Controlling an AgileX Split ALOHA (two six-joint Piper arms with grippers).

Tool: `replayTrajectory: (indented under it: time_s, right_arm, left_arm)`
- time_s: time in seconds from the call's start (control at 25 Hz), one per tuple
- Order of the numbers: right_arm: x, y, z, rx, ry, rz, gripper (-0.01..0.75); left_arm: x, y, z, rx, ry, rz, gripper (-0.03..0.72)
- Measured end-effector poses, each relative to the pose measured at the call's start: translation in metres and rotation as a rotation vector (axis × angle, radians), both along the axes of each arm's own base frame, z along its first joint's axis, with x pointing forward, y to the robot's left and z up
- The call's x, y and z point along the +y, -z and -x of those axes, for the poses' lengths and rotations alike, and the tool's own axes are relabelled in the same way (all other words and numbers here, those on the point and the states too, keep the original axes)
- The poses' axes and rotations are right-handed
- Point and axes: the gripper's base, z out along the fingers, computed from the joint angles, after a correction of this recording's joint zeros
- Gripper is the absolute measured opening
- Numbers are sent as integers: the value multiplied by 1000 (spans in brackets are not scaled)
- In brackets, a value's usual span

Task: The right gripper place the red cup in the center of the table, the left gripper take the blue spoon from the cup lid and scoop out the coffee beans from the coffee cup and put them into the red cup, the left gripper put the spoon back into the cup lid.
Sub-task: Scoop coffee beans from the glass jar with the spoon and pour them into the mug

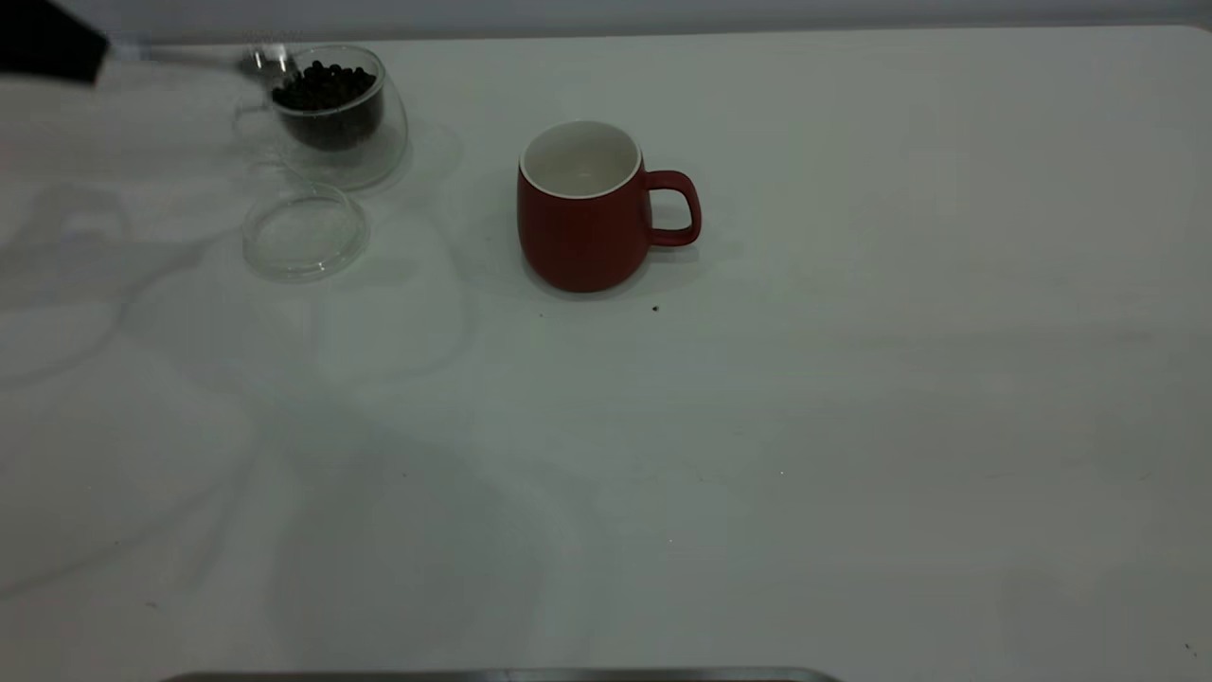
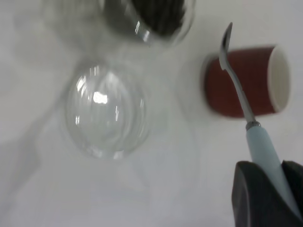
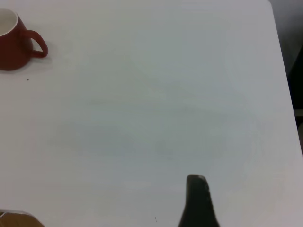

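Observation:
The red cup (image 1: 582, 213) stands upright near the middle of the table (image 1: 757, 426), handle to the right, its white inside empty. At the back left the clear coffee cup (image 1: 336, 118) holds dark coffee beans (image 1: 324, 85). The clear cup lid (image 1: 305, 230) lies empty just in front of it. My left gripper (image 1: 47, 43), at the top left corner, is shut on the pale handle of the blue spoon (image 1: 180, 57), whose metal bowl reaches the coffee cup's left rim. The left wrist view shows my left gripper (image 2: 270, 165) clamping the spoon (image 2: 239, 90), with the lid (image 2: 105, 111) and the red cup (image 2: 241, 82) beyond. My right gripper (image 3: 198, 189) hangs far from the red cup (image 3: 14, 45).
Small dark specks (image 1: 655, 308) lie on the table in front of the red cup. A metal edge (image 1: 502, 675) runs along the table's front. The table's right edge (image 3: 284, 71) shows in the right wrist view.

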Motion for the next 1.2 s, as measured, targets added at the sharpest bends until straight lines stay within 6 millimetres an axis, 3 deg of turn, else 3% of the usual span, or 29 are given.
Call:
replayTrajectory:
  time_s: [0.08, 0.2, 0.52, 0.84, 1.2]
  right_arm:
    - [0, 0, 0, 0, 0, 0, 582]
    - [0, 0, 0, 0, 0, 0, 582]
    - [0, 0, 0, 0, 0, 0, 582]
    - [0, 0, 0, 0, 0, 0, 582]
    - [0, 0, 0, 0, 0, 0, 582]
  left_arm:
    - [4, -11, -12, -25, -55, 4, 122]
    - [11, -13, -27, -24, -130, 4, 122]
    - [11, 46, -51, 98, -135, 70, 122]
    - [-12, 69, -61, 111, -91, 62, 122]
    - [-26, 75, -63, 122, -61, 53, 122]
